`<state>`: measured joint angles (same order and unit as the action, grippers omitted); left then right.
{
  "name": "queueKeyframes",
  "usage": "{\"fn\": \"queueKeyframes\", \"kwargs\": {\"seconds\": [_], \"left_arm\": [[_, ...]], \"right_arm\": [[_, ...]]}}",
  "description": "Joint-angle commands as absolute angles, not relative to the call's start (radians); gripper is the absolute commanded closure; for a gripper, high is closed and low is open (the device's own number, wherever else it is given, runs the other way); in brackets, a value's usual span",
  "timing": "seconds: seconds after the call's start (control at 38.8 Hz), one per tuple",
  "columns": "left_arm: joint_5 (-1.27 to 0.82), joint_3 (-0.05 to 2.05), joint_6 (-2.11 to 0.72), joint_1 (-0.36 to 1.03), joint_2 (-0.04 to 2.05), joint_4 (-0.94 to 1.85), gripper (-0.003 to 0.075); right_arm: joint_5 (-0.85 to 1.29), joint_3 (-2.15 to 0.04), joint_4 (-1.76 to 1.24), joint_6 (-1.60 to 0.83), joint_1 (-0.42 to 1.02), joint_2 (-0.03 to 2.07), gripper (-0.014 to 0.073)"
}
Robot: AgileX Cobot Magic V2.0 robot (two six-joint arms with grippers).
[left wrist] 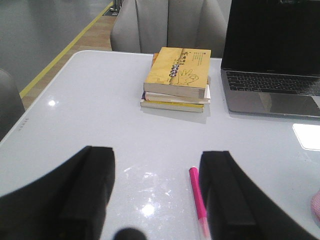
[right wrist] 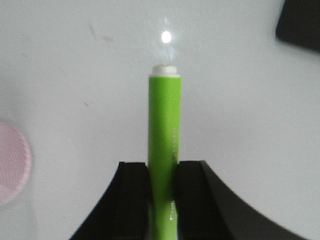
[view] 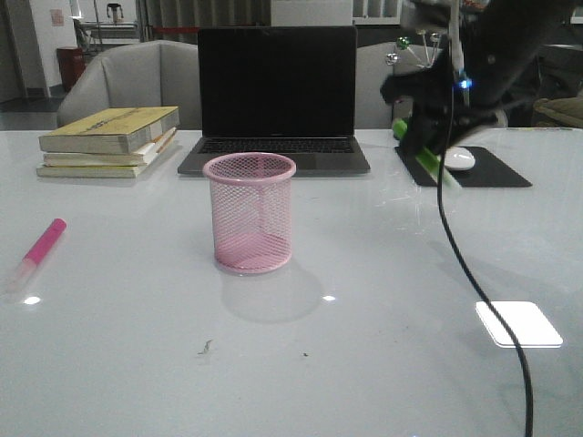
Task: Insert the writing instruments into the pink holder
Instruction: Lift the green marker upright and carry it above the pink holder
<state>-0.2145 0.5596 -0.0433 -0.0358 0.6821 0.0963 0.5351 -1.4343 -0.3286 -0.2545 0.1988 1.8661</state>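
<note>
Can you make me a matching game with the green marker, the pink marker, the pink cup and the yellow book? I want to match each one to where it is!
Things:
1. green marker
2. pink marker
3. pink cup
4. yellow book

Places:
A. on top of a stack of books
B. lying flat on the table, on the left
C. held in the right claw, up in the air
D. standing in front of the laptop, with nothing in it

Pairs: 1-C, 2-B, 3-D, 4-A

Laptop (view: 277, 96), stacked books (view: 111, 141), mouse (view: 458, 158) on pad (view: 492, 169)
</note>
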Motion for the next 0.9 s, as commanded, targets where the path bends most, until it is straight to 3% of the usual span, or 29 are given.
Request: {"fn": "queueKeyframes", "kwargs": {"seconds": [0.0,0.23,0.57,0.88], "left_arm": [[-0.144,0.592,-0.037,-0.030,0.685,0.103,0.0273],[-0.144,0.592,-0.037,-0.030,0.685,0.103,0.0273],[-0.144,0.592,-0.037,-0.030,0.685,0.103,0.0273],[-0.144,0.592,-0.037,-0.030,0.685,0.103,0.0273]], "right_arm": [[0.426,-1.468,-0.350,-0.262,0.244,1.736,0.0537],[0.225,-1.419,-0.350,-0.262,0.383,1.630,0.0537],[-0.340,-1.188,-0.354,-0.261,0.600,1.661,0.0537],[-0.442,-1.186,-0.353,-0.260,0.623,1.795,0.0537]]}}
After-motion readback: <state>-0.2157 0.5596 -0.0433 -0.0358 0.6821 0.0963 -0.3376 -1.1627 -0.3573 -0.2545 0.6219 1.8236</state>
